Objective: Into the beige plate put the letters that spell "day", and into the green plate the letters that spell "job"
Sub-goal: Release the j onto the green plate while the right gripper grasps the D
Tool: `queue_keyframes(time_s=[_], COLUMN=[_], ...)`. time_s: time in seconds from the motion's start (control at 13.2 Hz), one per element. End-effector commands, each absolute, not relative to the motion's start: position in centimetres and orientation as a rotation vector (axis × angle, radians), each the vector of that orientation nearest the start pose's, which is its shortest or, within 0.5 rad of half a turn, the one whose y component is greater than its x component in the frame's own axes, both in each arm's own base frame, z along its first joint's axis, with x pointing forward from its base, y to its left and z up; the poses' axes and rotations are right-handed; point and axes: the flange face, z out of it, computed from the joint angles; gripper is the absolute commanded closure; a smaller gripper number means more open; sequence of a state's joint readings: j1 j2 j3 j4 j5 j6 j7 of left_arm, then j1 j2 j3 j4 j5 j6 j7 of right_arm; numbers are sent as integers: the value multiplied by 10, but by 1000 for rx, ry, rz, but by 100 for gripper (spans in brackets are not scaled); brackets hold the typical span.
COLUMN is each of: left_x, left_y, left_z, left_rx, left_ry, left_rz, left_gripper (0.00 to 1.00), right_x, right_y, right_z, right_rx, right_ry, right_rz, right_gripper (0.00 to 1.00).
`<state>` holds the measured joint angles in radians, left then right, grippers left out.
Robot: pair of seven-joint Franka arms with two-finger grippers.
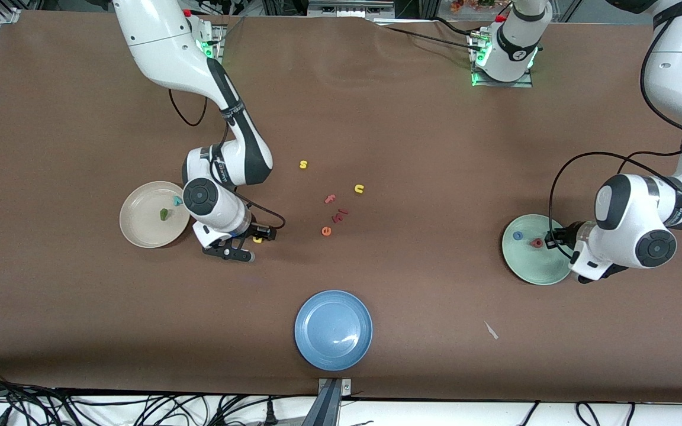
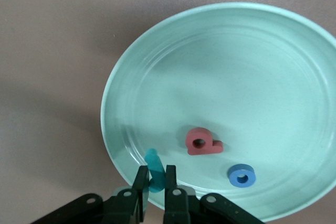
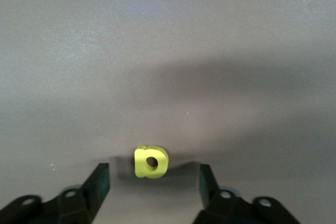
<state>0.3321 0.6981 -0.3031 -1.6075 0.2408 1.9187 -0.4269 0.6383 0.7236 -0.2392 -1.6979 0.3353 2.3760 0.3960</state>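
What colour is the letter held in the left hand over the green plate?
Teal; the hooked foam letter shows best in the left wrist view, pinched in the left hand.

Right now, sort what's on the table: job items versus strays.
Job: beige plate with green letter and teal y; yellow letter; green plate with blue o, red letter; teal j.
Strays: blue plate, yellow s, yellow u, orange e.
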Motion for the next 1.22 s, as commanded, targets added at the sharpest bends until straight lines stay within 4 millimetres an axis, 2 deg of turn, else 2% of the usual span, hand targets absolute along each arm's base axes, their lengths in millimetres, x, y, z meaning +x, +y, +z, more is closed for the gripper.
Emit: queue_keyframes(time_s=[0.0, 0.08, 0.23, 0.38, 0.53, 0.61, 0.68, 0.76, 0.91, 0.99, 1.14], left_x=[651, 656, 670, 685, 694, 697, 699, 699, 694, 689, 679], left_y=[59, 57, 52, 32, 22, 18, 13, 9, -13, -25, -33], left_z=[216, 225, 258, 300, 353, 377, 397, 421, 456, 467, 507], left_rx=[-2972, -2976, -3002, -3048, -3067, -3076, -3085, -3088, -3103, -3105, -3114], left_ry=[-485, -480, -488, -438, -414, -389, -353, -337, -277, -242, -173], left_rz=[487, 464, 375, 287, 206, 158, 108, 54, -18, -12, -5], left_gripper=[34, 17, 15, 15, 14, 2, 1, 1, 1, 1, 1], right_x=[618, 618, 618, 619, 619, 619, 618, 618, 618, 618, 621], right_y=[278, 277, 275, 276, 276, 276, 276, 276, 276, 276, 279], right_z=[174, 173, 170, 169, 169, 169, 168, 168, 168, 168, 173], right_rx=[-3068, -3070, -3072, -3071, -3070, -3067, -3065, -3063, -3063, -3063, -3056], right_ry=[289, 289, 295, 296, 300, 303, 313, 322, 327, 325, 320], right_rz=[57, 59, 62, 62, 63, 64, 67, 67, 67, 71, 56], right_gripper=[32, 34, 36, 48, 60, 65, 68, 69, 74, 76, 79])
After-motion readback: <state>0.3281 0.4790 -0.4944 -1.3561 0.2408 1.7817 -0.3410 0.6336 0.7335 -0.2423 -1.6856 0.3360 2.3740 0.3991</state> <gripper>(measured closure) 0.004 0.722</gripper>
